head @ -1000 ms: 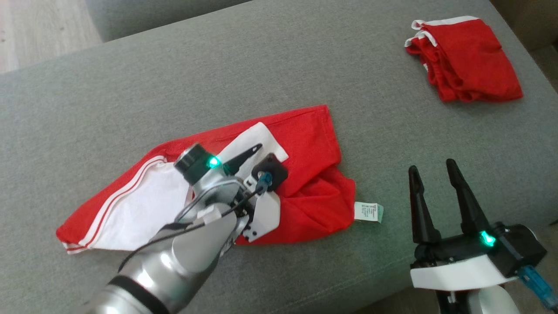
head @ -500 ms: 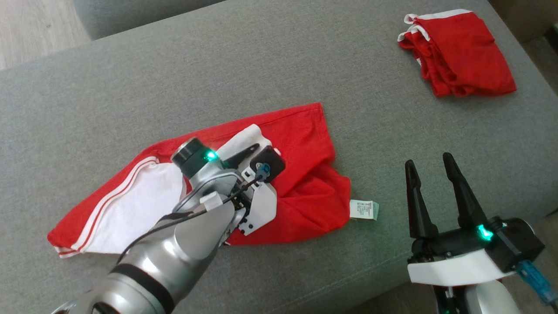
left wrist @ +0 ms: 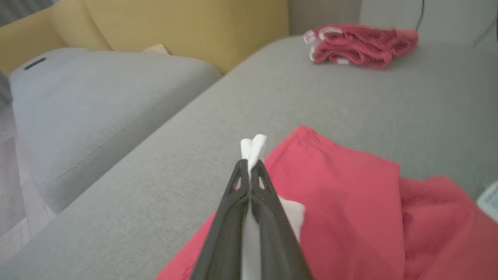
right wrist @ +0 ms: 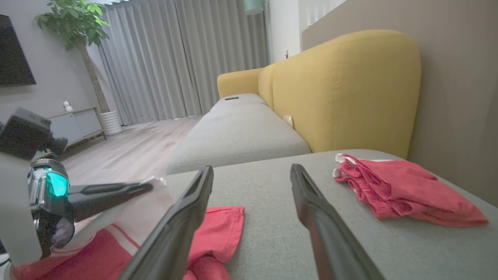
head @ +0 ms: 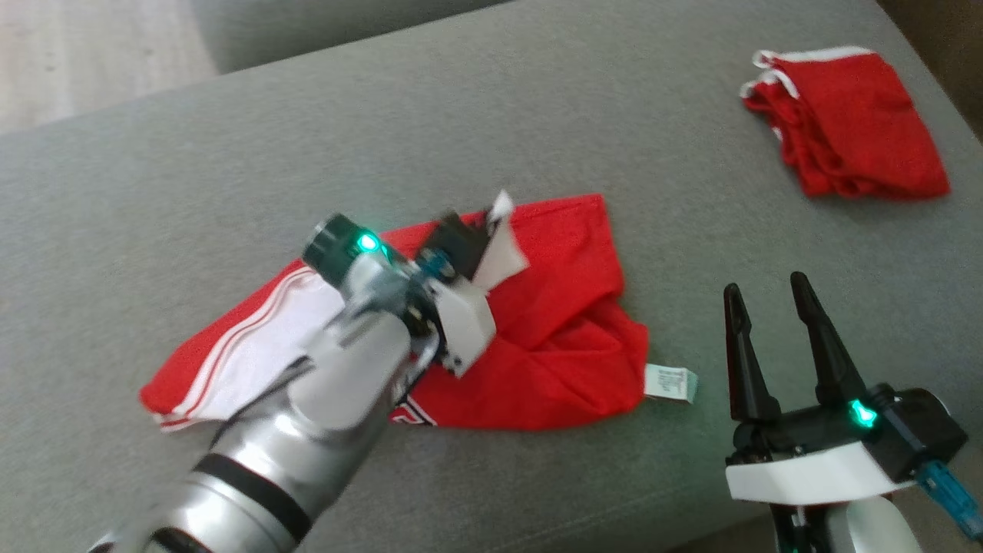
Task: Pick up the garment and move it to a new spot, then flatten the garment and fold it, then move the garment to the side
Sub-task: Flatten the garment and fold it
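Grasping side: left gripper point(left wrist: 249, 171), its two dark fingers pressed together on a white flap point(left wrist: 253, 144) of the garment; the flap's edge pokes out past the fingertips.
Garment point(head: 561, 346): red cloth with a white panel and white stripes, lying crumpled on the grey sofa seat point(head: 461, 107) towards its front; the pinched flap stands lifted off the rest of the cloth.
Left forearm point(head: 338, 399): silver, crossing above the white panel on the garment's left half in the head view.
Care tag point(head: 670, 382): white, flat on the seat, at the garment's lower right corner.
Right gripper point(head: 766, 286): fingers spread apart with nothing between them, at the seat's front edge, right of the garment and clear of it.
Folded pile point(head: 852, 123): red cloth with white trim, at the far right of the seat, well apart from the garment.
Background: yellow backrest point(right wrist: 342, 89) beside a second grey seat point(right wrist: 237, 136); grey curtains point(right wrist: 175, 58) beyond.
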### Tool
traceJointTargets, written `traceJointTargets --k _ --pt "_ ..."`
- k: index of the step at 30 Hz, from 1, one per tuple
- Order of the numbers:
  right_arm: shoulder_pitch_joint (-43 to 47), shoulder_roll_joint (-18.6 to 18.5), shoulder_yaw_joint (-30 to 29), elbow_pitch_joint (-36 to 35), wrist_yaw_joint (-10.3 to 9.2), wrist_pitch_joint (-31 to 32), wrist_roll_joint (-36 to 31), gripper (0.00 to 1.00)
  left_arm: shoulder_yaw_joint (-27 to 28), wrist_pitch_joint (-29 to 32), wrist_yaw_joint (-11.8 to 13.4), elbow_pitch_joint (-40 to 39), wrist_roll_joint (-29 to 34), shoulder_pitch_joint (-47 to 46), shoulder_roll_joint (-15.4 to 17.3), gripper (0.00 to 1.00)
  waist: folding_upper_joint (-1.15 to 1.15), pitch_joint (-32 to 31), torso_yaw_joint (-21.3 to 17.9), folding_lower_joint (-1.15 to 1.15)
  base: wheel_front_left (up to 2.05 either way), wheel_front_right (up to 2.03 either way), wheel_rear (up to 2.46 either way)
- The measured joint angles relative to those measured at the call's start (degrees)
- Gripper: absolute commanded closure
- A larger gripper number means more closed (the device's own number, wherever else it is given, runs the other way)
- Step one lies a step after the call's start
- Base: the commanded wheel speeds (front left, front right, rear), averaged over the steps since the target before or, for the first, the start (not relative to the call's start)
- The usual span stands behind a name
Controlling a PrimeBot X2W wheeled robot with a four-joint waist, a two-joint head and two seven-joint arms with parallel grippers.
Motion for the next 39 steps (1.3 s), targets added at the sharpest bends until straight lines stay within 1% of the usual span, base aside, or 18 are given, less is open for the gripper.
traceJointTargets --k 1,3,4,8,11,14,18,21,24,28,31,36,39 --pt "0.1 0.0 -0.1 0.0 0.0 0.0 0.0 0.0 1.3 -0.5 -0.1 -1.5 -1.5 0.1 0.4 1.0 0.0 -0.3 0.6 0.0 0.0 0.0 0.0" --pt "0.5 0.0 -0.2 0.3 0.0 0.0 0.0 0.0 3.6 -1.0 -0.6 -4.9 -3.7 0.4 2.2 1.0 0.0 -0.9 1.9 0.0 0.0 0.0 0.0" --pt "0.8 0.0 -0.2 0.5 0.0 0.0 0.0 0.0 4.8 -1.3 -0.6 -6.7 -4.8 0.6 3.6 1.0 0.0 -1.2 2.6 0.0 0.0 0.0 0.0" --pt "1.8 0.0 -0.3 1.0 0.0 0.0 0.1 0.0 8.8 -1.2 -0.7 -14.8 -7.8 2.8 10.6 1.0 0.0 -2.5 5.1 0.0 0.0 0.0 0.0" --pt "2.4 0.0 -0.4 3.0 0.0 0.0 2.1 0.0 11.4 -0.7 0.3 -21.8 -9.6 6.2 15.3 1.0 0.0 -3.5 6.6 0.0 0.0 0.0 0.0" --pt "3.2 0.0 -0.3 6.1 0.0 0.0 2.1 0.0 13.7 -0.2 2.3 -28.8 -11.0 10.4 19.5 1.0 0.0 -4.4 7.7 0.0 0.0 0.0 0.0" --pt "4.3 0.0 0.3 9.8 0.0 0.0 2.1 0.0 15.9 0.7 5.2 -35.0 -12.4 16.5 23.5 1.0 0.0 -4.9 9.2 0.0 0.0 0.0 0.0" --pt "4.4 -0.1 1.5 12.8 0.0 0.0 1.1 0.0 16.2 0.8 6.7 -37.4 -12.8 20.2 25.1 1.0 0.0 -4.8 10.1 0.0 0.0 0.0 0.0" --pt "4.4 0.0 0.8 14.3 0.0 0.0 0.4 0.0 16.3 1.0 7.7 -38.8 -13.0 22.0 26.0 1.0 0.0 -4.6 10.8 0.0 0.0 0.0 0.0" --pt "4.1 0.0 -0.6 15.3 0.0 0.0 0.3 0.0 17.0 1.0 8.5 -39.5 -13.0 22.8 26.8 1.0 0.0 -4.3 11.4 0.0 0.0 0.0 0.0" --pt "2.8 0.0 -1.5 17.7 0.0 0.0 -0.8 0.0 17.8 1.0 9.0 -39.7 -13.1 23.3 27.7 1.0 0.0 -4.1 12.1 0.0 0.0 0.0 0.0" --pt "-0.5 -0.2 -1.5 21.9 0.0 0.0 -1.1 0.0 17.8 1.0 9.3 -39.8 -13.1 24.1 28.1 1.0 0.0 -4.0 13.1 0.0 0.0 0.0 0.0" --pt "-2.1 -0.4 -1.3 24.1 0.0 0.0 0.7 0.0 17.8 0.9 9.6 -39.8 -13.2 24.1 28.1 1.0 0.0 -4.1 13.5 0.0 0.0 0.0 0.0"
